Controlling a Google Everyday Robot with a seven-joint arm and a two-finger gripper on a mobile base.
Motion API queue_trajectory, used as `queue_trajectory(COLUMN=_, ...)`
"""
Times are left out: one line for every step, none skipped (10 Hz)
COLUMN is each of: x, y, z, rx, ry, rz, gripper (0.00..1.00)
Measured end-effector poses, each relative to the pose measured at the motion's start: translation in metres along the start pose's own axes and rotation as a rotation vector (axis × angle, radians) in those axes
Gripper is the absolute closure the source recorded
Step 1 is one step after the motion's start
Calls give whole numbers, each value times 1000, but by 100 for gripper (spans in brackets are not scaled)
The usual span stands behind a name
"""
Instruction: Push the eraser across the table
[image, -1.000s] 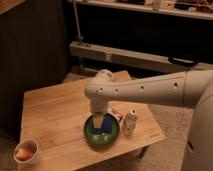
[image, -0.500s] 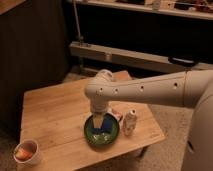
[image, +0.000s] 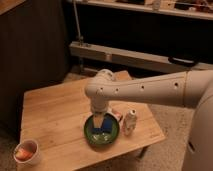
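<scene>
The eraser (image: 116, 113), a small whitish-and-red block, lies on the light wooden table (image: 55, 115), just right of the green plate (image: 101, 135) and partly hidden behind my arm. My white arm reaches in from the right and bends down at the wrist. The gripper (image: 99, 120) hangs over the plate, well above the blue rectangular pad (image: 104, 125) that rests in it. The gripper sits to the left of the eraser and well above it; they do not touch.
A small white bottle (image: 130, 122) stands right of the plate, near the eraser. A cup (image: 26, 151) with something orange inside sits at the table's front left corner. Dark shelving and a wall rise behind the table.
</scene>
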Motion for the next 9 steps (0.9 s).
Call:
queue_trajectory(x=6, y=-7, z=-8, rx=19, ry=-10, rz=12, gripper=38)
queue_trajectory(x=14, y=-19, z=-23, rx=41, ry=-31, rz=34, gripper=38)
queue_trajectory(x=31, y=-36, z=-40, rx=72, ry=-54, rz=64, gripper=38)
queue_trajectory(x=53, y=-55, z=-56, rx=101, ry=-82, rz=103, gripper=38)
queue_trajectory(x=78, y=-70, z=-67, rx=122, ry=-105, rz=145, gripper=41)
queue_trajectory(x=107, y=-82, z=-75, rx=138, ry=-116, rz=193, gripper=50)
queue_trajectory(x=143, y=-98, z=-79, rx=142, ry=-114, rz=250, gripper=63)
queue_trajectory(x=162, y=-111, z=-77, rx=137, ry=-108, rz=284, gripper=71)
queue_trajectory(x=178, y=-122, z=-72, rx=126, ry=-99, rz=314, gripper=80)
